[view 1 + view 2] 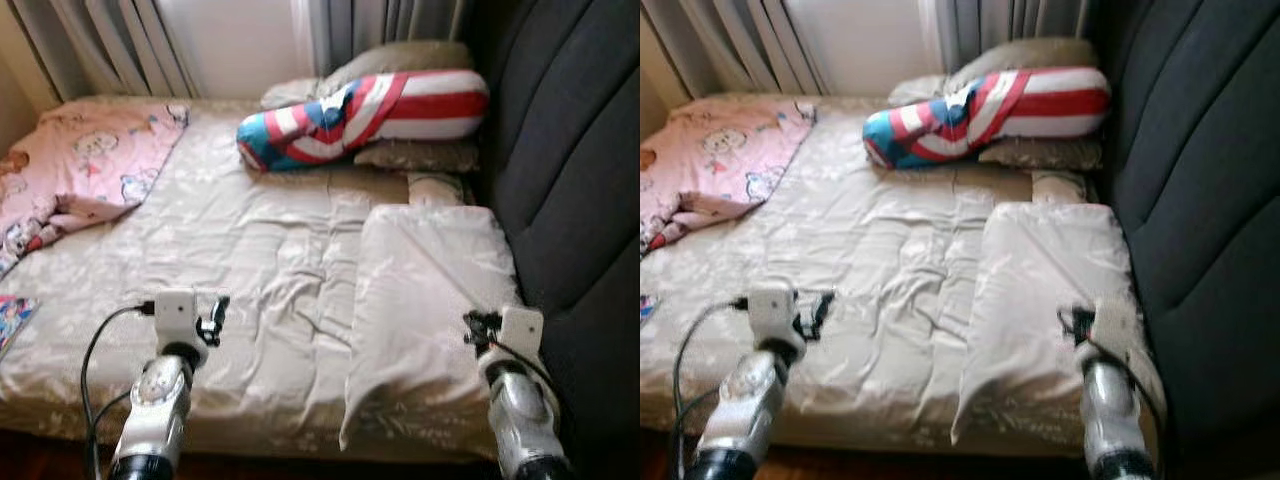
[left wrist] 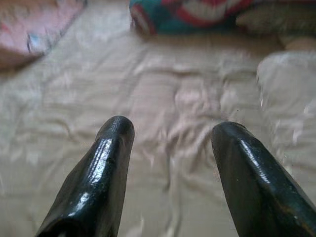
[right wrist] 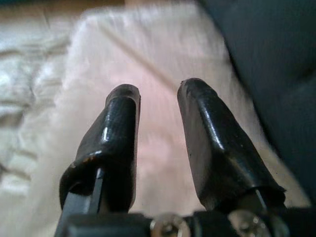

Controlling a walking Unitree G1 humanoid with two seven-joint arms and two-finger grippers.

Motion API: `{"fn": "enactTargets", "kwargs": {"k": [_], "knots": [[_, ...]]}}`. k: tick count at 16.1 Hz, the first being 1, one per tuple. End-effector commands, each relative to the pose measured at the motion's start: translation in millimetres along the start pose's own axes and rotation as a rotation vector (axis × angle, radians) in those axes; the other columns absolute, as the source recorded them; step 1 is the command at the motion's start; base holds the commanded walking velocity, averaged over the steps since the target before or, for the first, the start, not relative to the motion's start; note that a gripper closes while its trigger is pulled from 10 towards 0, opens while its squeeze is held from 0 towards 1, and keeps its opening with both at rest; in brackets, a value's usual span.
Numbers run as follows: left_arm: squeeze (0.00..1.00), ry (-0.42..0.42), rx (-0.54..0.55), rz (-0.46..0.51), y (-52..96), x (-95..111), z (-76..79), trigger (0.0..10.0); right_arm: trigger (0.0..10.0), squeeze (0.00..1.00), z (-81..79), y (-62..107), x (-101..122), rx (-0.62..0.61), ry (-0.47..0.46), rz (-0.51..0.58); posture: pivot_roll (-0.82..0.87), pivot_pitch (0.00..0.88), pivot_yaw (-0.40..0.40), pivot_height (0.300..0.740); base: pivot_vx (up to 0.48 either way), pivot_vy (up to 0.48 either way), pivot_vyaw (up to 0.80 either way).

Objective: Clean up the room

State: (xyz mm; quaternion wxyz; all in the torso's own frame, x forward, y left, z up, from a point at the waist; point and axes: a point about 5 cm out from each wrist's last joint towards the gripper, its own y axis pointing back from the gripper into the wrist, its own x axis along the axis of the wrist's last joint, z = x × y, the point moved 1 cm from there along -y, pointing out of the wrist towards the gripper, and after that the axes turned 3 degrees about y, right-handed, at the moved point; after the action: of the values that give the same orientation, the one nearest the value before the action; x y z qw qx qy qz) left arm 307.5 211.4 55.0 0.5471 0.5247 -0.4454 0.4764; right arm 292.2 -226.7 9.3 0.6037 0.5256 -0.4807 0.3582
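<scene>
Head views: bed (image 1: 250, 250) rumpled, beige pillow (image 1: 430, 290) near right, pink quilt (image 1: 90, 160) far left.
Left wrist: left gripper (image 2: 170, 136) apart, empty over sheet.
Right wrist: right gripper (image 3: 158, 98) apart above pillow.
Likely step: reaching.

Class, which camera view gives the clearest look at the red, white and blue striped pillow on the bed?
The left eye view: the striped pillow lies whole and fairly sharp at the far end of the bed. The right eye view shows it whole too, slightly softer. The left wrist view catches a blurred strip; the right wrist view faces a pale pillow.
</scene>
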Motion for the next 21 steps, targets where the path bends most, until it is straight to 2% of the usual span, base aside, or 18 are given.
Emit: {"fn": "enactTargets", "kwargs": {"k": [1,4,6,8,10,12,14,16,18,19,20,21], "knots": [[0.00,-0.001,0.018,-0.070,3.8,-16,-7.6,10.0,10.0,0.00,8.3,9.3,-23,-0.033,-0.024,-0.097,0.01,0.008,0.007,0.740,0.000,0.000,0.00],[0.00,-0.018,0.056,-0.263,23.8,-62,-20.9,10.0,10.0,0.00,25.3,30.9,-61,-0.102,-0.013,-0.260,0.00,0.000,0.010,0.740,0.000,0.000,0.00],[0.00,-0.021,0.067,-0.329,33.2,-78,-24.3,10.0,10.0,0.00,32.7,39.8,-74,-0.131,-0.008,-0.313,0.00,0.000,0.011,0.740,0.000,0.000,0.00],[0.00,-0.009,0.078,-0.426,48.1,-100,-25.5,10.0,10.0,0.00,41.5,55.5,-93,-0.160,-0.021,-0.400,0.00,0.000,0.011,0.740,0.000,0.000,0.00],[0.00,-0.010,0.093,-0.528,64.3,-121,-24.8,10.0,10.0,0.00,33.8,68.1,-110,-0.119,-0.018,-0.469,0.00,0.000,0.011,0.740,0.000,0.000,0.00],[0.00,-0.002,0.099,-0.582,73.1,-131,-20.9,10.0,10.0,0.00,28.3,81.3,-126,-0.109,-0.007,-0.549,0.00,0.000,0.008,0.740,0.000,0.000,0.00],[0.00,0.008,0.100,-0.589,73.3,-133,-18.9,10.0,10.0,0.00,25.7,87.8,-133,-0.096,0.005,-0.588,0.01,0.000,0.008,0.740,0.000,0.000,0.00],[0.00,-0.026,0.080,-0.639,78.1,-140,-14.4,10.0,10.0,0.00,23.4,89.3,-135,-0.075,0.014,-0.610,0.00,0.000,0.008,0.740,0.000,0.000,0.00],[0.00,-0.020,0.085,-0.653,81.2,-143,-13.8,10.0,10.0,0.00,22.4,89.1,-135,-0.070,0.025,-0.614,-0.01,0.000,0.011,0.740,0.000,0.000,0.00],[0.00,-0.021,0.084,-0.657,82.1,-144,-13.6,10.0,10.0,0.19,22.6,89.1,-135,-0.073,0.028,-0.612,-0.01,0.000,0.011,0.740,0.000,0.000,0.00],[0.00,-0.033,0.075,-0.672,85.3,-146,-13.4,10.0,10.0,1.00,23.3,89.1,-135,-0.087,0.032,-0.609,0.00,0.002,0.014,0.740,0.000,0.000,0.00],[0.00,-0.036,0.077,-0.684,88.6,-149,-15.1,10.0,10.0,1.00,23.7,89.3,-135,-0.090,0.033,-0.613,-0.01,0.004,0.015,0.740,0.000,0.000,0.00]]}}
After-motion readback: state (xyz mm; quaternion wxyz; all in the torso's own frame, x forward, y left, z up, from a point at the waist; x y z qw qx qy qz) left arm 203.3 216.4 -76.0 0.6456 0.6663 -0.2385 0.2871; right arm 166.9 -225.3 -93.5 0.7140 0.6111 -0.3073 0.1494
